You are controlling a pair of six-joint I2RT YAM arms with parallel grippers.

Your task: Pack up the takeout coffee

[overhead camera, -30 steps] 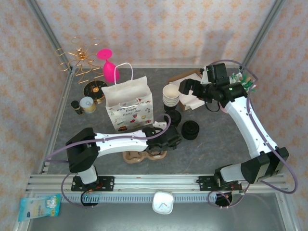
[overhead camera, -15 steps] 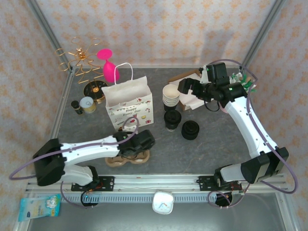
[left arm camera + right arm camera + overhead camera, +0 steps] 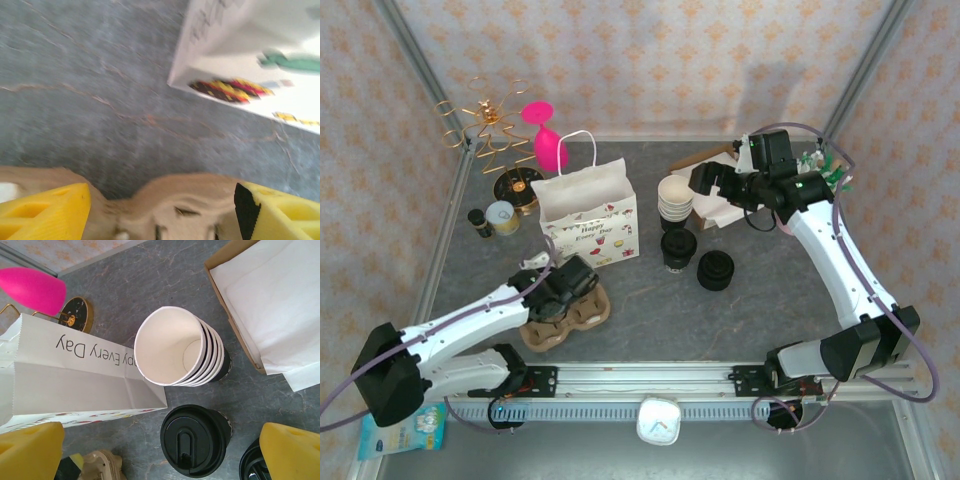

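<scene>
Grey marbled tabletop (image 3: 770, 310) lay under both my arms, with patterned wallpaper on the walls around it. My left gripper (image 3: 556, 300) reached over the near-left part of the table and sat on the cup carrier (image 3: 565, 318), a brown pulp tray lying flat. From my left wrist, though the view was blurred, the carrier's rim ran between my yellow fingers (image 3: 45, 210) and touched both, so I was pinching it. Beyond it stood the lower corner of the white gift bag (image 3: 588, 215).

My right gripper (image 3: 705, 180) hung over the far-right part of the table, its fingers (image 3: 30, 450) spread wide with nothing between them. Straight below it stood the stack of lidless cups (image 3: 170, 347), cream inside. The takeout coffee (image 3: 678, 247) stood upright on the table just on the near side of that stack, its black lid on. The bag's right corner was just to its left and the stack of black lids (image 3: 715, 270) near on its right. It was well apart from the carrier and sat in none of its slots.

To the right of the cups was a cardboard box (image 3: 215, 280) holding white paper. Behind the bag stood a pink glass (image 3: 545, 135) and a gold wire rack (image 3: 490, 125).
</scene>
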